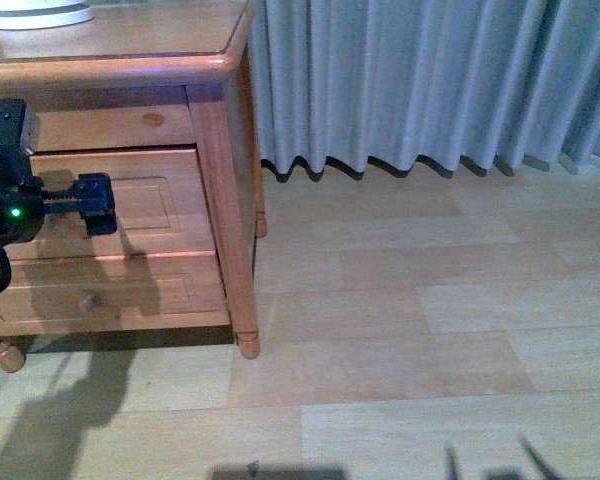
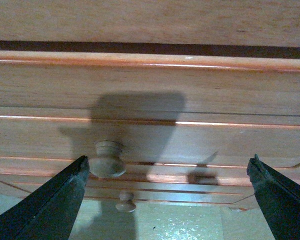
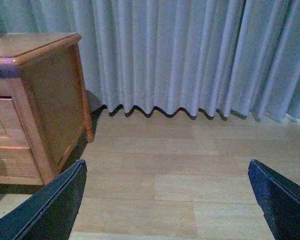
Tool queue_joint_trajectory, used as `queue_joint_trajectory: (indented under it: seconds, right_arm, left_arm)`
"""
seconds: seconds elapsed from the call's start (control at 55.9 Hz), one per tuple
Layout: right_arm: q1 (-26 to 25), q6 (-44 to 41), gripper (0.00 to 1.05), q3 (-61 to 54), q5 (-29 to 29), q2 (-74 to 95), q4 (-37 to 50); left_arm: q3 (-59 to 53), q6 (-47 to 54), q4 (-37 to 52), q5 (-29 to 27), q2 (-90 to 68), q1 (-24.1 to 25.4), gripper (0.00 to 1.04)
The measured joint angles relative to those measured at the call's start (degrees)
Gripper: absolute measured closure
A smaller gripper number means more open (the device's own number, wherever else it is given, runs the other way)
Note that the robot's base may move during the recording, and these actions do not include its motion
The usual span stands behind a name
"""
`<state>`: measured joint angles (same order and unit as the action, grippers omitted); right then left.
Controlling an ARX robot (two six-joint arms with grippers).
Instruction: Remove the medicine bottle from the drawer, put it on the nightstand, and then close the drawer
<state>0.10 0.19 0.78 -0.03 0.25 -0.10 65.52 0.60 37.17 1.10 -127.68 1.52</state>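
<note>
Front view, from its left edge: the base of a white appliance stands at the far corner of the nightstand. The rest of the glossy top that shows is bare, and that is where the medicine bottle is meant to end up. Below it the left gripper is held against the framed front of the drawer, level with the panel, because pulling the drawer open has to come first. The front looks flush with the cabinet, so I judge it shut. The medicine bottle shows in no view and presumably lies inside. Further right are only wooden floor and the grey curtain. The left wrist view explains the pose. The fingers are spread wide with nothing between them, and the round knob sits close beside one finger rather than midway. The arm therefore probably needs a small sideways correction before it closes. A second knob, further down toward the floor, belongs to the other drawer and is not the target. In the right wrist view the right gripper is likewise spread wide and empty. It points at floor and curtain, well apart from the nightstand's side, seemingly parked out of the drawer's path until the bottle can be reached.
</note>
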Motion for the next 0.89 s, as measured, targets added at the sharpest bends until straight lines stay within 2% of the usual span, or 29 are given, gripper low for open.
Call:
queue_joint_trajectory:
  seconds: [0.268, 0.894]
  right_arm:
    - [0.00, 0.00, 0.07, 0.00, 0.02, 0.00, 0.00]
    - [0.00, 0.00, 0.07, 0.00, 0.00, 0.00, 0.00]
  left_arm:
    - [2.45, 0.00, 1.40, 3.32, -2.91, 1.18, 0.07]
    - [4.70, 0.13, 3.56, 5.90, -6.64, 3.76, 0.07]
